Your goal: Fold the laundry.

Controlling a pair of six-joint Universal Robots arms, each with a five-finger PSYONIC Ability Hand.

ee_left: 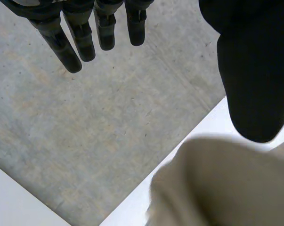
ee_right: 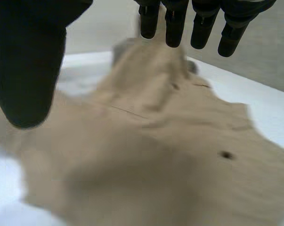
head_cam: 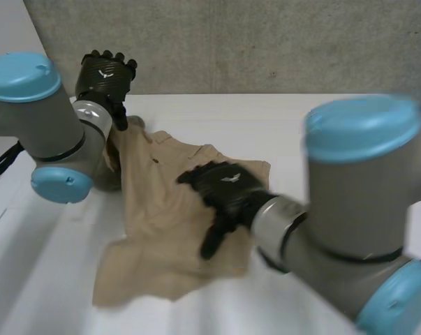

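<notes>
Head view showed the tan shirt (head_cam: 161, 230) lying rumpled and spread on the white desk (head_cam: 291, 105), with no clean fold in it. The right robot hand (head_cam: 227, 185) hovered over the shirt's middle, fingers spread apart and holding nothing, with the cloth under its palm. The left robot hand (head_cam: 107, 73) was raised past the shirt's far end, fingers straight, thumb apart, empty, with cloth bunched just below its thumb. Folding looked barely begun, with smoothing and every fold left to do.
</notes>
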